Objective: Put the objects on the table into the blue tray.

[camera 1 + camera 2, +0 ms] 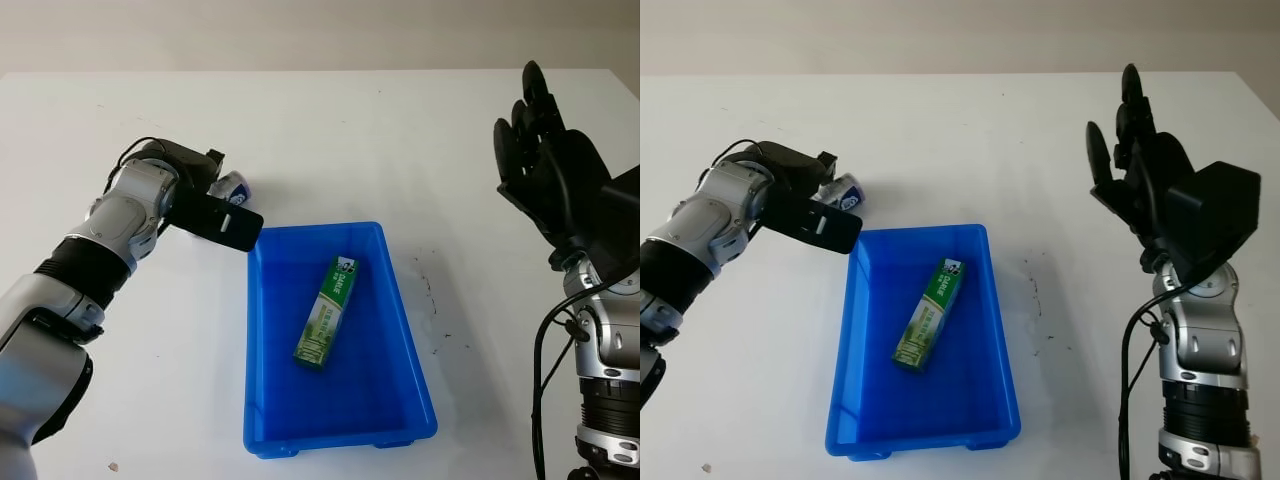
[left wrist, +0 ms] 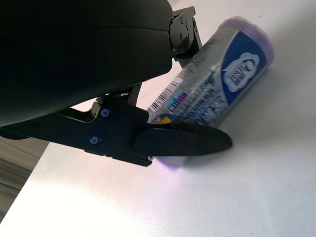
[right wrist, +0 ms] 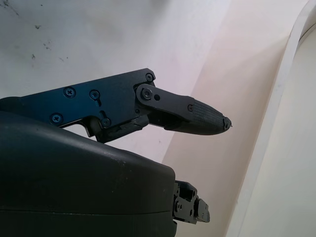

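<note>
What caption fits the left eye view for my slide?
Left hand grasps a purple-labelled roll beside the blue tray, green box already inside; right hand raised, open.

A white table (image 1: 330, 140) takes up nearly the whole scene, its far edge running straight across under a plain, pale beige wall (image 1: 300, 30). The tabletop is matte and evenly lit, with soft, faint shadows. A scatter of small dark specks and scuff marks (image 1: 432, 290) mars the surface, and a single tiny speck (image 1: 113, 466) sits near the front edge. At the far right corner the table's edge drops away, and a strip of pale floor or wall shows beyond it.
</note>
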